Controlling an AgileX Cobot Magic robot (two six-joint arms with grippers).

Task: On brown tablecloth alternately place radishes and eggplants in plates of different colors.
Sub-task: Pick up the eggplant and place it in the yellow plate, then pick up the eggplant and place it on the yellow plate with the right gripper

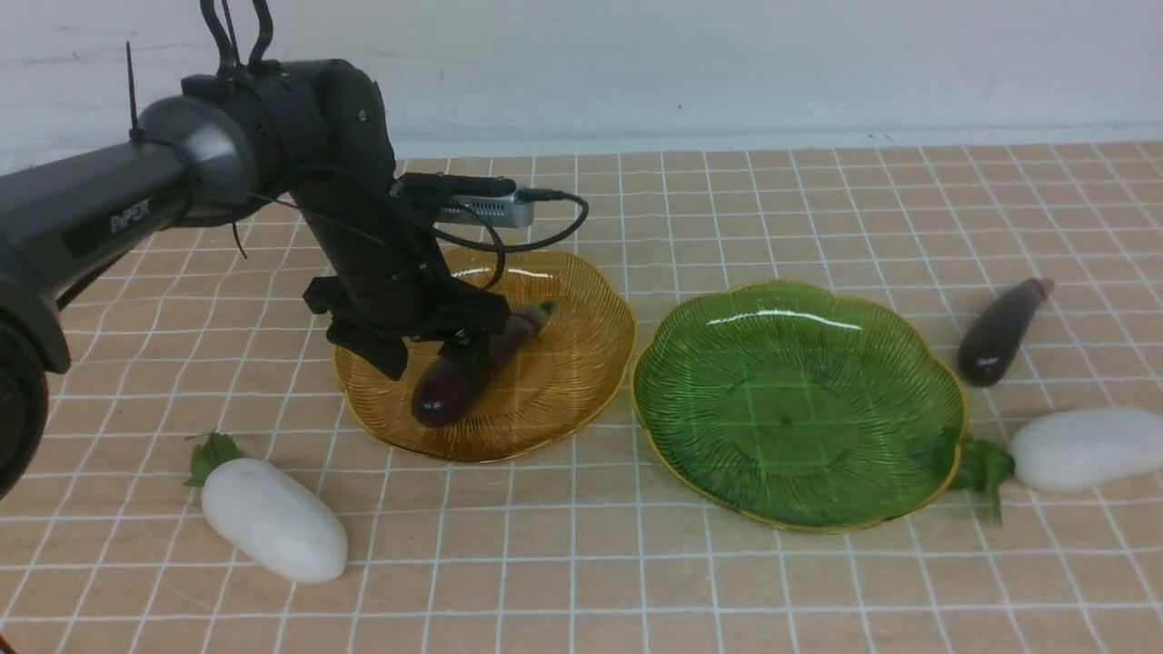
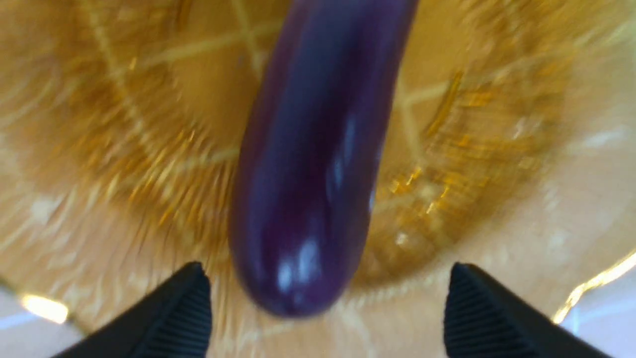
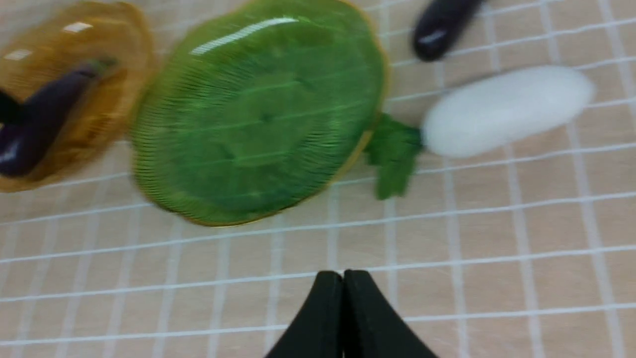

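Observation:
On the brown tablecloth (image 1: 727, 209) stand an amber plate (image 1: 563, 381) and a green plate (image 1: 790, 400). One dark purple eggplant (image 1: 454, 377) lies in the amber plate. My left gripper (image 1: 432, 359) is open just above it, its fingers to either side of the eggplant (image 2: 313, 149) and apart from it. The green plate (image 3: 258, 114) is empty. A second eggplant (image 1: 999, 331) and a white radish (image 1: 1086, 447) lie to its right. Another radish (image 1: 273, 520) lies front left. My right gripper (image 3: 343, 273) is shut and empty above bare cloth; it is out of the front view.
The right radish's green leaves (image 1: 981, 468) touch the green plate's rim. A white wall (image 1: 727, 64) runs along the far edge of the cloth. The left arm (image 1: 136, 191) reaches in from the left over the amber plate.

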